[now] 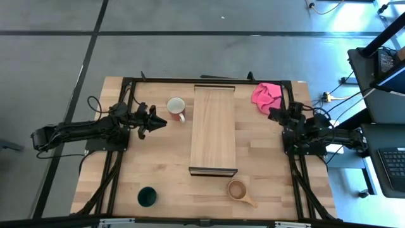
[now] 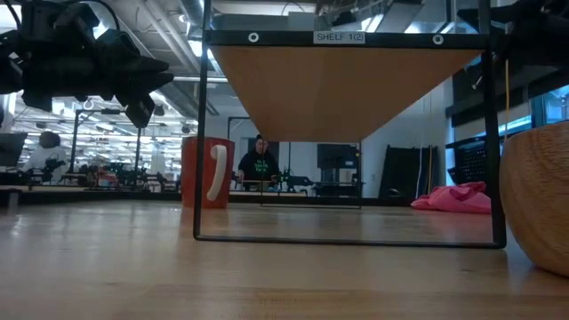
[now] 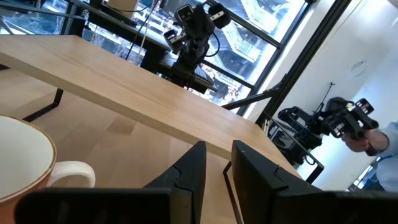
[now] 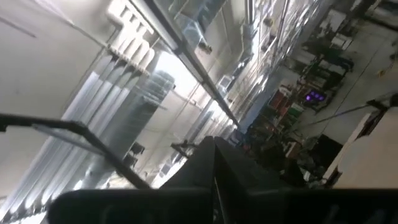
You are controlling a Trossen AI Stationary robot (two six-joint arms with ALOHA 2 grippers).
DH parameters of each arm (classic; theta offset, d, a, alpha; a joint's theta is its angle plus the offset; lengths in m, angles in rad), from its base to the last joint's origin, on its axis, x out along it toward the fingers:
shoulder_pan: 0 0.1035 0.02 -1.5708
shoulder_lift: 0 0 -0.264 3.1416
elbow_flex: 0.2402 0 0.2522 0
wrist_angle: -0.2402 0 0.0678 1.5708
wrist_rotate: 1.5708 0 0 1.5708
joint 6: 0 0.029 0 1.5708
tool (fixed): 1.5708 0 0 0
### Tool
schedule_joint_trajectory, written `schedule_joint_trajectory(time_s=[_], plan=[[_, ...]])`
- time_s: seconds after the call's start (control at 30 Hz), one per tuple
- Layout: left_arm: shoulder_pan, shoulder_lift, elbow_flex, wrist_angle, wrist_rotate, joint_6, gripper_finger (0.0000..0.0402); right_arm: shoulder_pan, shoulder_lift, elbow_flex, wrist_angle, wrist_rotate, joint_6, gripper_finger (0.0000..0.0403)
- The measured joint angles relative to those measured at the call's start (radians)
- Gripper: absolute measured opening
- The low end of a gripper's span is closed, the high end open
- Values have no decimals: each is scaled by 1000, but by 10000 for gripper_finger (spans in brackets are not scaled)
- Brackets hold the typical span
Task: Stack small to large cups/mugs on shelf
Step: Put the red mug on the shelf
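The red-orange mug [image 1: 176, 107] [image 2: 206, 172] [image 3: 25, 158] stands upright on the tabletop, left of the shelf [image 1: 213, 130], with its white handle [image 3: 71, 174] toward the near side. My left gripper [image 1: 161, 120] [image 3: 219, 171] hovers just left of the mug, its fingers a narrow gap apart and touching nothing. The dark green cup [image 1: 147, 196] stands near the near edge. The tan wooden cup [image 1: 238, 189] [image 2: 538, 196] stands in front of the shelf's near end. My right gripper [image 1: 277, 116] [image 4: 214, 155] is moving at the table's right side, shut and tipped upward.
The shelf board rests raised on a black wire frame [image 2: 197, 133], with open room under it. A pink cloth [image 1: 266, 96] [image 2: 453, 197] lies at the far right of the tabletop. A person [image 2: 260, 164] sits in the room beyond the table.
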Motion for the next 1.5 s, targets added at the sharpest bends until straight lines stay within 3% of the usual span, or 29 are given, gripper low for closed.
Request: schedule_joint_trajectory(time_s=[0.1,0.2,0.37,0.5,0.77,0.97,1.17,1.3,1.5], plan=[[0,0,0,0,0,0,71,0,0,0,86,112,-27,10],[0,0,0,0,0,0,71,0,0,0,138,154,-58,10],[0,0,0,0,0,0,71,0,0,0,133,144,-15,10],[0,0,0,0,0,0,71,0,0,0,101,84,-135,10],[0,0,0,0,-2,0,71,0,0,0,-87,220,-128,10],[0,0,0,0,-2,0,71,-1,0,0,-92,377,-180,10],[0,0,0,0,-6,0,71,-1,0,0,-93,427,-187,10],[-1,0,0,12,-181,-44,71,-1,0,0,-107,427,-185,10],[-2,0,0,52,-352,-420,71,-1,0,0,-121,427,-154,10]])
